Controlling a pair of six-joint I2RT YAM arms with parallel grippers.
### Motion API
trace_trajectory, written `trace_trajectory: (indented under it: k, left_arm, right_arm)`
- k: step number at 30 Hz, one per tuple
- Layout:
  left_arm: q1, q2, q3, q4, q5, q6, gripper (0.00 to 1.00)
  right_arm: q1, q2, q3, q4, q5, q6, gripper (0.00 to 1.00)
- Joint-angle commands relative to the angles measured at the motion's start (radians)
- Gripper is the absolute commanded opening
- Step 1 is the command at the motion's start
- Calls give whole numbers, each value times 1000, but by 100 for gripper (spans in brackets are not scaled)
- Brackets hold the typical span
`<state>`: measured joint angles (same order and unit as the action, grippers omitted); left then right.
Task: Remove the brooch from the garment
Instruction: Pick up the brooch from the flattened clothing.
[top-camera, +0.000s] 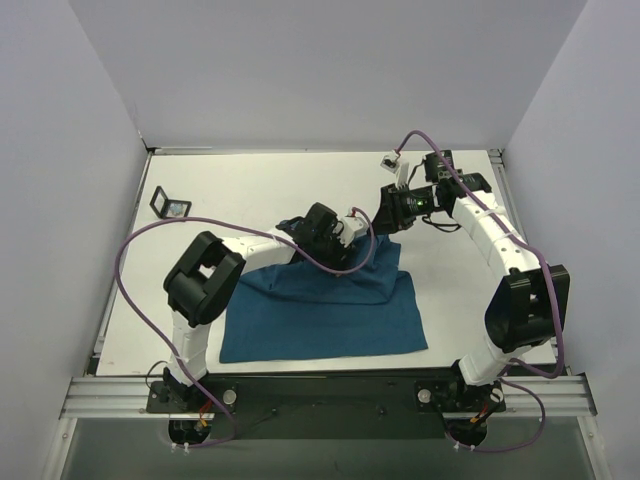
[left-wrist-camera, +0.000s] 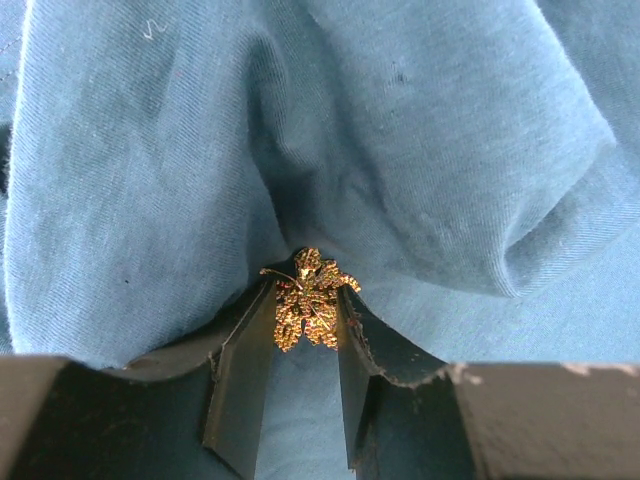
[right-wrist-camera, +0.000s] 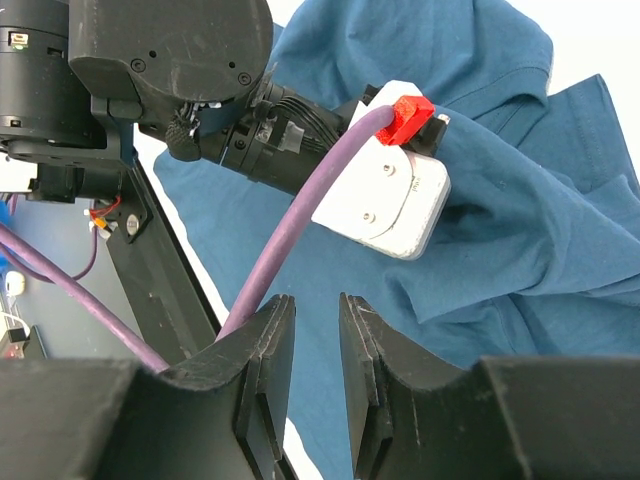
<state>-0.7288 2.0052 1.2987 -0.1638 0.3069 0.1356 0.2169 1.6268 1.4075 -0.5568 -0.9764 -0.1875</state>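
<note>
The dark teal T-shirt (top-camera: 320, 310) lies on the white table, its upper part bunched up. In the left wrist view the tiny gold-orange brooch (left-wrist-camera: 308, 300) sits on the shirt cloth (left-wrist-camera: 400, 150), between my left gripper (left-wrist-camera: 305, 318) fingers, which are closing on it. In the top view the left gripper (top-camera: 345, 245) is at the shirt's raised upper edge. My right gripper (top-camera: 392, 215) hovers just right of it; in the right wrist view it (right-wrist-camera: 316, 322) stands slightly apart and empty above the shirt (right-wrist-camera: 560, 250).
A black square frame (top-camera: 170, 206) lies at the table's far left. The left arm's white wrist camera (right-wrist-camera: 385, 195) and purple cable (right-wrist-camera: 300, 230) are close in front of the right gripper. White walls enclose the table.
</note>
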Motion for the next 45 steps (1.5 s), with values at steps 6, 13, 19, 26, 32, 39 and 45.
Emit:
trace_trajectory:
  k: [6,13,19,26,32,39,45]
  left_arm:
    - [-29,55,62,-22,-15,10,9]
    - [-23,23,56,-29,-5,9,0]
    - [18,-87,28,-6,29,6,0]
    - [57,-183,-2,21,63,2,0]
    - [84,-246,-30,73,130,-68,0]
    - [127,-293,-25,118,141,-177,0]
    - [140,-313,-52,149,78,-252,0]
  right_arm:
    - [7,-47,-5,6,-39,-12,25]
    - [7,-48,-5,6,-39,-13,25]
    - [7,-53,7,3,-47,-6,25]
    - [10,-48,31,-2,-65,8,24]
    - [24,-9,47,-6,-87,16,26]
    - [19,114,130,32,-142,157,34]
    - [13,186,125,178,-148,365,40]
